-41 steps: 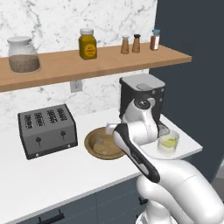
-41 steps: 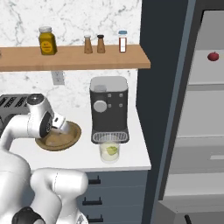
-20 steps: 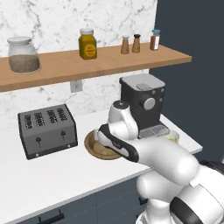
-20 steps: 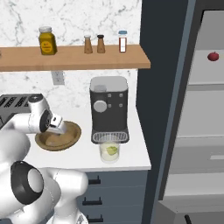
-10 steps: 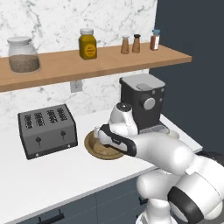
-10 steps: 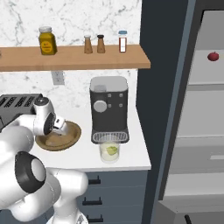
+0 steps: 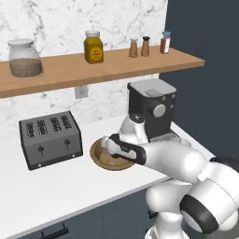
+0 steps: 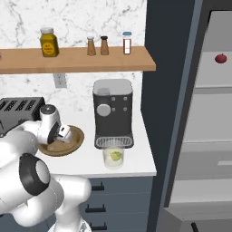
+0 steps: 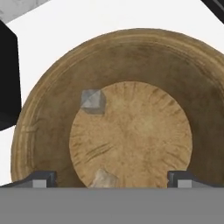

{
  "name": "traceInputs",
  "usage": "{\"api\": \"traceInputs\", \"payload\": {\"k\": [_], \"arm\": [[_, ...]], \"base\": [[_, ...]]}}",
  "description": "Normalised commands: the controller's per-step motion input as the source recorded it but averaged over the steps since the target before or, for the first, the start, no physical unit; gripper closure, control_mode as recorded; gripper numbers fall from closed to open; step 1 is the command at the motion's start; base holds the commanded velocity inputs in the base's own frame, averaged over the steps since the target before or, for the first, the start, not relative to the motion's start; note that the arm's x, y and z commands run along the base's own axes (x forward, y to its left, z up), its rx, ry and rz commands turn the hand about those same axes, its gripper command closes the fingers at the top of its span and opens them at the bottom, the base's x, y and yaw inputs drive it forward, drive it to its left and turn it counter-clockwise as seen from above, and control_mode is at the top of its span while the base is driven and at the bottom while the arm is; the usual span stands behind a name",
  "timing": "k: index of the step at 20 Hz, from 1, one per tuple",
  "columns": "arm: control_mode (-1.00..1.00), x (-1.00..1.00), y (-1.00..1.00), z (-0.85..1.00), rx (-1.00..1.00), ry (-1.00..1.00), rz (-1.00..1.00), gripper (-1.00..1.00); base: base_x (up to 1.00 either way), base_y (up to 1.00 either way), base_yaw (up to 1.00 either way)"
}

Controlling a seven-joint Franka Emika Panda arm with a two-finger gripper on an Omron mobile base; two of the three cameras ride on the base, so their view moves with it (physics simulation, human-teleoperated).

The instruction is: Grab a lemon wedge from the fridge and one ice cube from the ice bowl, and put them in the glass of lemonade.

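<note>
The brown wooden ice bowl [image 9: 131,57] lies right under my gripper [image 9: 111,179], whose jaws stand wide open with nothing between them. One grey ice cube [image 9: 92,101] rests on the bowl's floor left of centre, and a second ice cube [image 9: 104,178] lies near my fingertips [image 9: 43,178]. In the right base view my gripper [image 8: 60,137] hangs low over the ice bowl [image 8: 74,140]. The glass of lemonade [image 8: 113,157] stands in front of the coffee machine with the yellow-green lemon wedge [image 8: 116,155] inside it. The fridge [image 8: 213,136] stands open at the right.
A black coffee machine [image 7: 151,109] stands just right of the ice bowl [image 7: 99,156], and a grey toaster [image 7: 50,138] to its left. A wooden shelf [image 7: 116,65] with jars and shakers runs above. A small red fruit [image 8: 220,58] sits on a fridge shelf.
The arm has folded down and brought the hand lower over the ice bowl. The jaws have stayed open. The bowl and glass have not moved.
</note>
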Motion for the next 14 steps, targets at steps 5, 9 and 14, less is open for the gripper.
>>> {"api": "traceInputs", "payload": {"k": [5, 9, 14], "arm": [[-1.00, 0.27, 0.08, -0.13, 0.00, 0.07, 0.00, -1.00], [-1.00, 0.32, 0.16, -0.22, 0.00, 0.07, 0.00, -1.00], [-1.00, 0.29, 0.15, -0.22, 0.00, 0.06, 0.00, -1.00]], "base": [[0.00, 0.00, 0.00], [0.00, 0.00, 0.00], [0.00, 0.00, 0.00]]}}
